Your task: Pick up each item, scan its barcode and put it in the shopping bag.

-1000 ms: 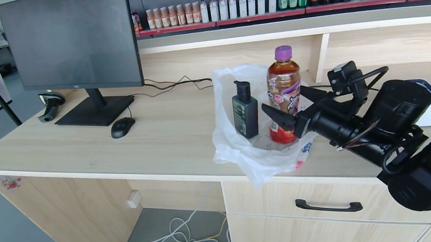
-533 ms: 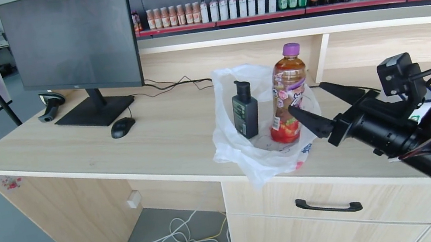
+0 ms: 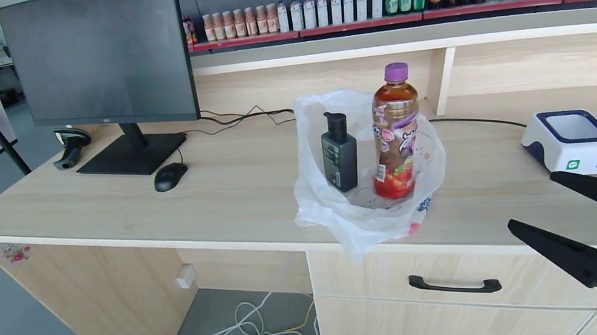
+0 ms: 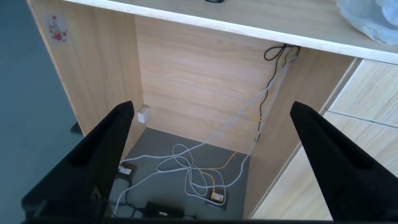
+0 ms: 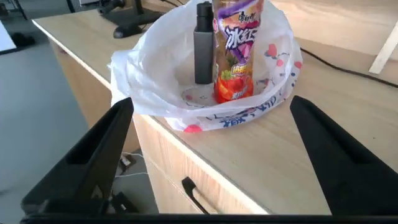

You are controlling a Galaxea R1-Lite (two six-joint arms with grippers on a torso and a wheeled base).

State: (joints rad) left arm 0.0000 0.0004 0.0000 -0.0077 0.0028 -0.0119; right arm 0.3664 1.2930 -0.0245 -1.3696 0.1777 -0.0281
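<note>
A white plastic shopping bag (image 3: 321, 200) sits open on the wooden counter (image 3: 240, 184). Inside it stand a tea bottle with a purple cap (image 3: 395, 132) and a dark pump bottle (image 3: 339, 153), both upright. My right gripper (image 3: 531, 200) hangs open and empty off the counter's front edge, well right of the bag. In the right wrist view the bag (image 5: 149, 68), tea bottle (image 5: 236, 50) and pump bottle (image 5: 203, 46) lie ahead of the gripper (image 5: 211, 102). My left gripper (image 4: 211, 106) is open and empty below counter height, facing the space under the counter.
A white barcode scanner box (image 3: 571, 142) sits on the counter right of the bag. A monitor (image 3: 101, 61), mouse (image 3: 170, 176) and handheld scanner (image 3: 68, 145) stand at the left. A drawer handle (image 3: 455, 287) is below the bag. Cables (image 4: 199, 174) lie on the floor.
My right gripper, earlier around the tea bottle in the bag, stayed open and drew back to the lower right. The bottle stays standing in the bag, and the scanner box is uncovered.
</note>
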